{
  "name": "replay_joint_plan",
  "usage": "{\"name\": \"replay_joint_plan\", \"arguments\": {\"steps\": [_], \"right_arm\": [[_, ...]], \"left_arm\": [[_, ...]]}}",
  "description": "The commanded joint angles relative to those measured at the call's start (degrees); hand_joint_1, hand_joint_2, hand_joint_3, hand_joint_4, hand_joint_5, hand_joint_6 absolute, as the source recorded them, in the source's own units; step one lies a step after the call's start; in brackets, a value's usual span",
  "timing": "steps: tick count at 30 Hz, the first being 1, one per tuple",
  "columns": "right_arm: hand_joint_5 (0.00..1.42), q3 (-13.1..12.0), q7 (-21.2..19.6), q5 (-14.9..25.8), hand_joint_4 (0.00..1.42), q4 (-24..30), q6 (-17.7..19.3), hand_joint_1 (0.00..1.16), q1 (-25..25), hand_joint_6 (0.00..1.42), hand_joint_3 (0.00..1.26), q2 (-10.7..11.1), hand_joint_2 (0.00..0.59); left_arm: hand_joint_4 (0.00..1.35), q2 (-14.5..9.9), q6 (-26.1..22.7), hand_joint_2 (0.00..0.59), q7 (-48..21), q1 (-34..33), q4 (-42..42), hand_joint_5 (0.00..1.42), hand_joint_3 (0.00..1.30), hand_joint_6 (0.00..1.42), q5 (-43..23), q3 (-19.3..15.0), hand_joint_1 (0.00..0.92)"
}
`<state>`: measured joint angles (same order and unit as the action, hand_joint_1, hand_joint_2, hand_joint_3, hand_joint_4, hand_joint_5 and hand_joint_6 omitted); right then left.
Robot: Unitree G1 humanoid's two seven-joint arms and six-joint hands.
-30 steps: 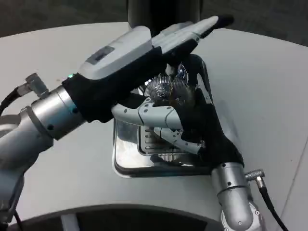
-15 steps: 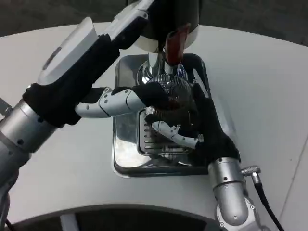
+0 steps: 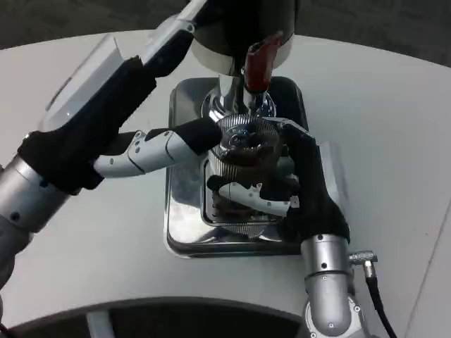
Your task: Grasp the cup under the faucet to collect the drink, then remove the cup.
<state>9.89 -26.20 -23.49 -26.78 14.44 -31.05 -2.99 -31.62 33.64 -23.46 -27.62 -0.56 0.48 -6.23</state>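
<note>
Head view — right robot hand [image 3: 299,186] grasps the clear ribbed plastic cup [image 3: 243,172], upright, long axis vertical, directly below the red-handled chrome faucet [image 3: 255,67]. Left robot hand [image 3: 151,151] is open beside the dispenser, above the cup; it grips nothing. Cup stands over the steel drip tray [image 3: 183,232]; the right is placed to withdraw it.

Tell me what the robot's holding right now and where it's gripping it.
The right hand grips the clear ribbed cup around its side, under the faucet. The left hand draws back from the dispenser; it holds nothing.
</note>
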Motion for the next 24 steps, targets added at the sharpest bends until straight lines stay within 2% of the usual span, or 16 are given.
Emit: {"name": "replay_joint_plan", "arguments": {"steps": [1, 10, 16, 24], "right_arm": [[0.91, 0.4, -2.2, -0.9, 0.81, 0.9, 1.0, 1.10, 1.3, 1.15, 0.64, -0.7, 0.148], [0.92, 1.3, -2.7, -3.0, 0.82, 5.7, 0.6, 1.11, 3.2, 1.20, 0.65, -0.8, 0.129], [0.92, 2.4, -0.6, -4.5, 0.82, 10.7, -0.4, 1.11, 6.1, 1.22, 0.65, -0.1, 0.129], [0.92, 4.2, 4.4, -5.3, 0.83, 17.9, -2.9, 1.11, 11.0, 1.24, 0.65, 1.0, 0.123]], "left_arm": [[0.00, -0.7, -0.2, 0.148, -0.1, 0.9, -1.0, 0.06, 0.01, 0.01, -0.2, -0.4, 0.000], [0.00, -0.7, -0.4, 0.150, 0.0, 1.5, -1.6, 0.05, 0.01, 0.00, -0.4, -0.7, 0.000], [0.00, -0.7, -0.9, 0.152, 0.3, 3.0, -2.8, 0.04, 0.00, 0.00, -0.3, -1.5, 0.000], [0.00, -1.9, -1.5, 0.152, 0.3, 4.8, -4.1, 0.02, 0.00, 0.00, -0.1, -3.6, 0.000]]}}
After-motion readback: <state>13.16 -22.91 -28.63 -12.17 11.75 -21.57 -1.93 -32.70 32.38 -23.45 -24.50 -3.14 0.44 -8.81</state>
